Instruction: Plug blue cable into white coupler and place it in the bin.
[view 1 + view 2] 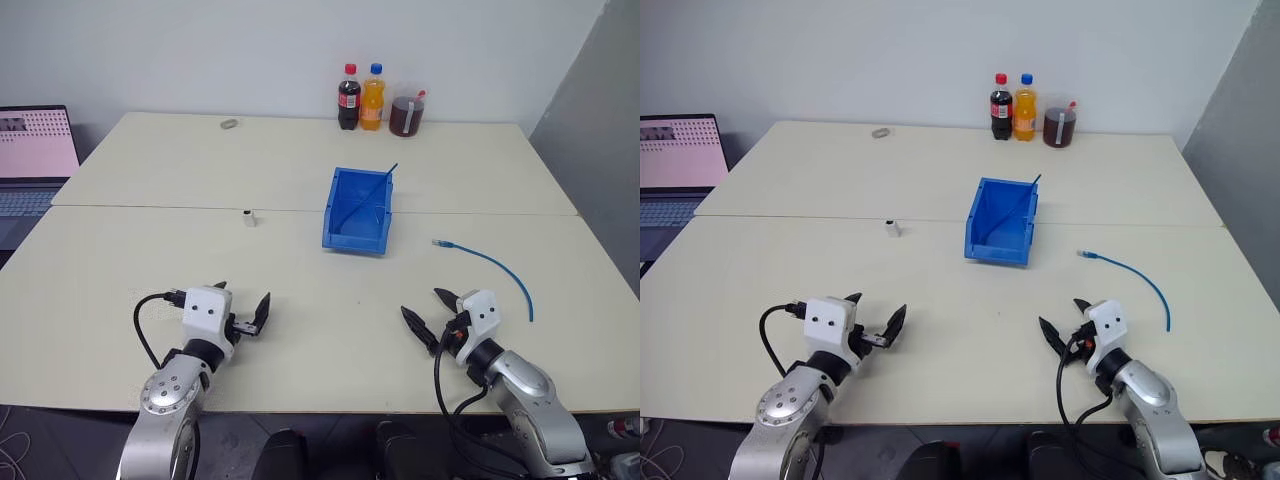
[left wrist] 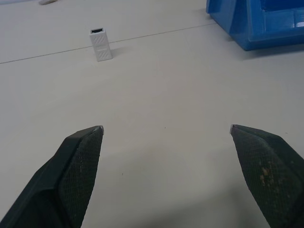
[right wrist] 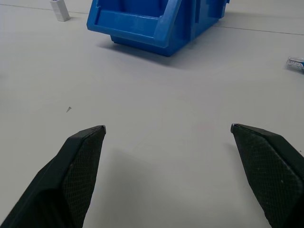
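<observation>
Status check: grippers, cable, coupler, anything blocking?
Left gripper and right gripper open, empty. Blue cable unplugged, white coupler standing apart, bin between them. Nothing blocking.

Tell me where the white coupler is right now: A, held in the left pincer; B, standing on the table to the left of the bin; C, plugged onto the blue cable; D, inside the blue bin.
B: the white coupler stands alone on the table, left of the bin, apart from the blue cable and both open pincers.

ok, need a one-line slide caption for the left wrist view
Open left gripper hovers over the table, white coupler standing upright ahead, bin off to one side.
</observation>
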Available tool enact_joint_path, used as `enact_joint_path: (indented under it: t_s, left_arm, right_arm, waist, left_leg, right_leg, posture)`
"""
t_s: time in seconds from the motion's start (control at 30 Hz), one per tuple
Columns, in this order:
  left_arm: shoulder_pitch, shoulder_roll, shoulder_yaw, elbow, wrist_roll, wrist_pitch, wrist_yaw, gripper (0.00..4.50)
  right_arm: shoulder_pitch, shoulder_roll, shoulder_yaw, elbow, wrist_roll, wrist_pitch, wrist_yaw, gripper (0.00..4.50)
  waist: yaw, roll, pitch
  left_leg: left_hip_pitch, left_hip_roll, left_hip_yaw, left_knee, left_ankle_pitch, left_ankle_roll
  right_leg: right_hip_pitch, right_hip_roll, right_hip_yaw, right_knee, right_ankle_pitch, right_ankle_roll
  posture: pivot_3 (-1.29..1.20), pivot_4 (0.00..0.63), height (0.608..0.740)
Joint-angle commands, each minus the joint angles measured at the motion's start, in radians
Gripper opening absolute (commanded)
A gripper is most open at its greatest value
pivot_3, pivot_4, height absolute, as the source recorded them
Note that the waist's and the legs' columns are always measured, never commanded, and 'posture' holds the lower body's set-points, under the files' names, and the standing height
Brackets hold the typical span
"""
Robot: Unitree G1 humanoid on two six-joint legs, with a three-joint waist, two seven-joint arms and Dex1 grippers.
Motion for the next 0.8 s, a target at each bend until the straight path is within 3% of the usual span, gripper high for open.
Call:
enact_joint_path:
  t_s: [0.03,0.6,0.8]
  left_arm:
    - [-0.006,0.003,-0.014,-0.032,0.015,-0.025,-0.003,4.5]
    - [0.029,0.017,-0.025,-0.038,0.01,-0.079,-0.058,4.5]
    - [0.058,0.019,-0.016,-0.045,-0.069,-0.08,-0.135,4.5]
  right_arm:
    - [0.006,-0.004,-0.01,-0.034,-0.007,-0.026,-0.005,4.48]
    - [0.007,-0.013,-0.002,-0.033,-0.014,-0.029,0.011,4.48]
    - [0.003,-0.013,-0.002,-0.031,-0.017,-0.032,0.011,4.48]
  waist:
    - [0.0,0.0,0.0]
    - [0.0,0.0,0.0]
    - [0.0,0.0,0.0]
  left_leg:
    - [0.0,0.0,0.0,0.0,0.0,0.0]
    - [0.0,0.0,0.0,0.0,0.0,0.0]
    - [0.0,0.0,0.0,0.0,0.0,0.0]
  right_leg:
    - [0.0,0.0,0.0,0.0,0.0,0.0]
    - [0.0,0.0,0.0,0.0,0.0,0.0]
    - [0.0,0.0,0.0,0.0,0.0,0.0]
  posture:
    - [0.0,0.15,0.74]
    - [0.0,0.15,0.74]
    - [0.0,0.15,0.74]
